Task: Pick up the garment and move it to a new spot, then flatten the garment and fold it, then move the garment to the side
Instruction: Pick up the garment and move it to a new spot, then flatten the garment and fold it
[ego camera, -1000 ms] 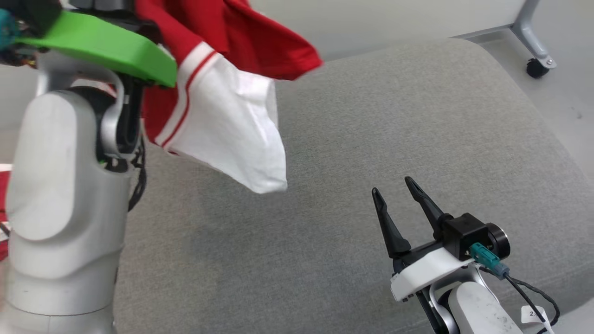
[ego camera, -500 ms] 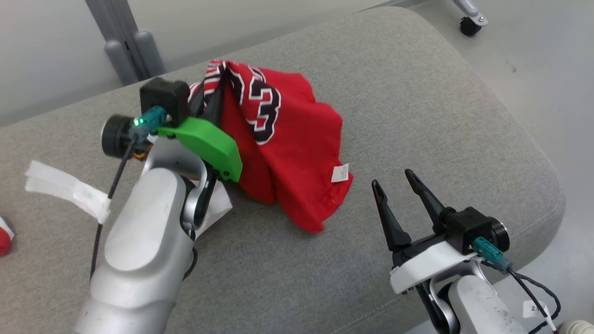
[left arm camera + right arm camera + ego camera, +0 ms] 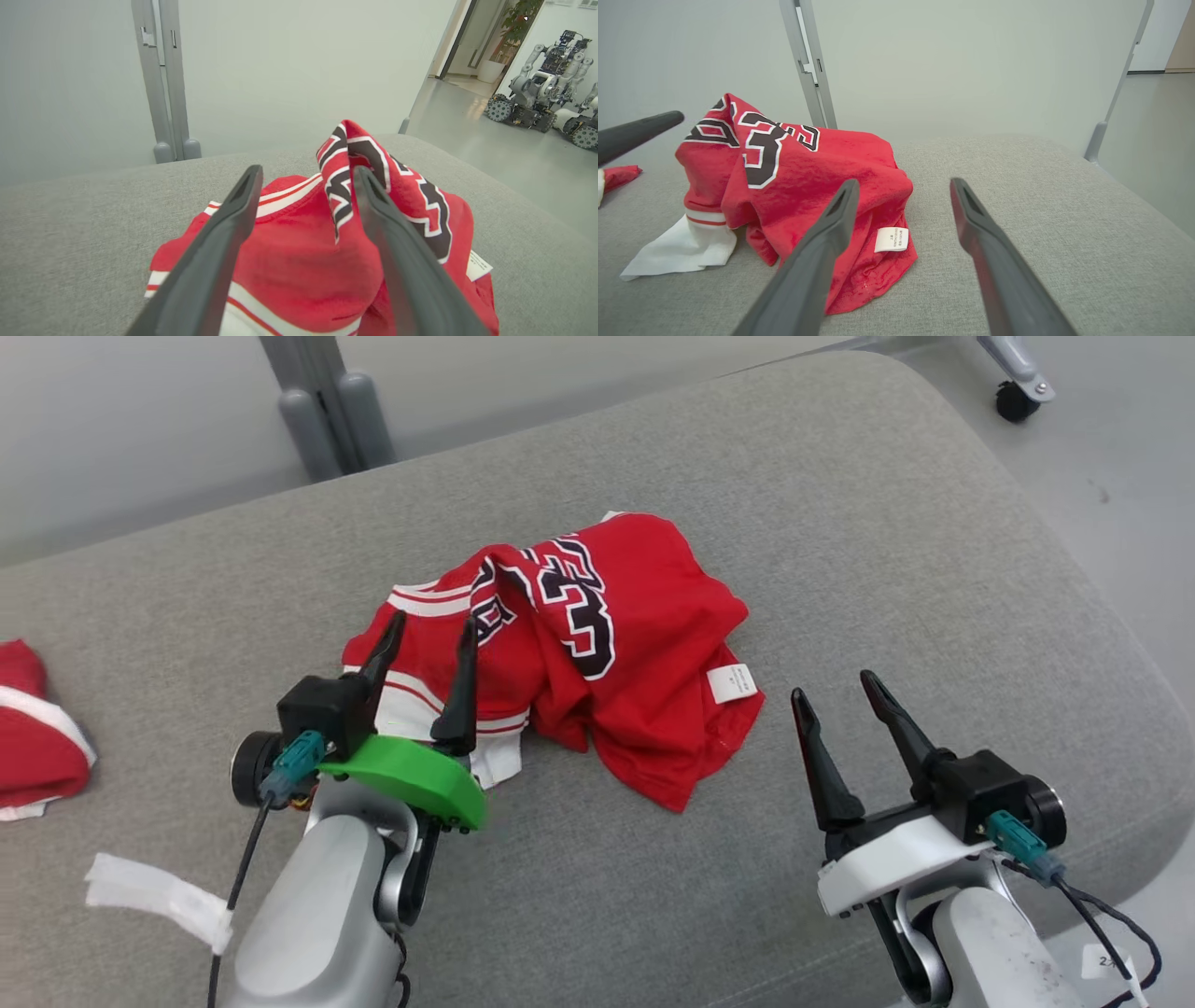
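Garment (image 3: 607,644) crumpled on grey cushion (image 3: 840,523); left tool (image 3: 431,619) spread above it.

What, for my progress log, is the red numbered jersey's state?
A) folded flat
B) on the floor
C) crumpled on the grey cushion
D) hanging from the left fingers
C: the red mesh jersey lies bunched on the grey fabric cushion, with the left gripper and right gripper both open.
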Controlling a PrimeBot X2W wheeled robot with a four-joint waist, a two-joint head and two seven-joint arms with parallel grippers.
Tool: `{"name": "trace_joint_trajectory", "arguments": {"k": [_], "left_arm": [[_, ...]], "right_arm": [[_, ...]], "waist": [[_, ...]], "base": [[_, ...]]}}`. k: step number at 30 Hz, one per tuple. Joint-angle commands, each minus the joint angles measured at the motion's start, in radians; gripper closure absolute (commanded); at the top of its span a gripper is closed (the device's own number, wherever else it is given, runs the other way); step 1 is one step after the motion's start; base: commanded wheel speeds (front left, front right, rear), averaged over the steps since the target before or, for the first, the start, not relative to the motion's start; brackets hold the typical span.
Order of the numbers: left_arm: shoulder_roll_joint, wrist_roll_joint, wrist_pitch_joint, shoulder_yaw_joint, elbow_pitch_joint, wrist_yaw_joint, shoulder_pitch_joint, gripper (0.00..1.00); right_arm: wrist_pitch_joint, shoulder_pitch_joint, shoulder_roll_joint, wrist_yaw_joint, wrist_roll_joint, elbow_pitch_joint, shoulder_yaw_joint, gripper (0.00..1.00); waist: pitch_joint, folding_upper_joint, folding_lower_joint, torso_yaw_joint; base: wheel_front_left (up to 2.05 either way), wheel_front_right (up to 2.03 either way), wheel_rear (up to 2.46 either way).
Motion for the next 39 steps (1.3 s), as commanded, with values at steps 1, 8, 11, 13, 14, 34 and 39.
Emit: {"name": "trace_joint_trajectory", "arguments": {"k": [1,8,11,13,14,34,39], "left_arm": [[0.016,0.008,-0.009,0.026,-0.049,0.009,0.040,0.00],[0.024,0.038,-0.006,0.190,-0.321,0.021,0.240,0.00],[0.017,0.051,-0.006,0.244,-0.392,0.013,0.323,0.00],[0.009,0.046,-0.006,0.278,-0.422,0.008,0.370,0.00],[0.006,0.046,-0.007,0.292,-0.432,0.008,0.389,0.00],[-0.013,0.109,-0.007,0.360,-0.415,-0.046,0.564,0.00],[-0.014,0.115,-0.007,0.360,-0.406,-0.052,0.546,0.00]], "right_arm": [[-0.004,0.016,-0.003,-0.001,-0.006,-0.004,-0.011,0.00],[-0.003,0.044,-0.003,-0.001,-0.027,-0.018,-0.065,0.00],[0.001,0.056,-0.003,-0.001,-0.034,-0.020,-0.083,0.00],[0.003,0.065,-0.003,-0.001,-0.041,-0.016,-0.091,0.00],[0.005,0.069,-0.003,-0.001,-0.041,-0.016,-0.094,0.00],[0.022,0.097,-0.003,-0.001,-0.032,-0.006,-0.105,0.00],[0.021,0.092,-0.003,-0.001,-0.025,-0.001,-0.101,0.00]], "waist": [[-0.055,0.0000,0.0000,0.079],[-0.092,0.0000,0.0000,0.154],[-0.106,0.0000,0.0000,0.180],[-0.114,0.0000,0.0000,0.193],[-0.118,0.0000,0.0000,0.198],[-0.148,0.0000,0.0000,0.228],[-0.145,0.0000,0.0000,0.228]], "base": [[0.00,0.00,0.00],[0.00,0.00,0.00],[0.00,0.00,0.00],[0.00,0.00,0.00],[0.00,0.00,0.00],[0.00,0.00,0.00],[0.00,0.00,0.00]]}}
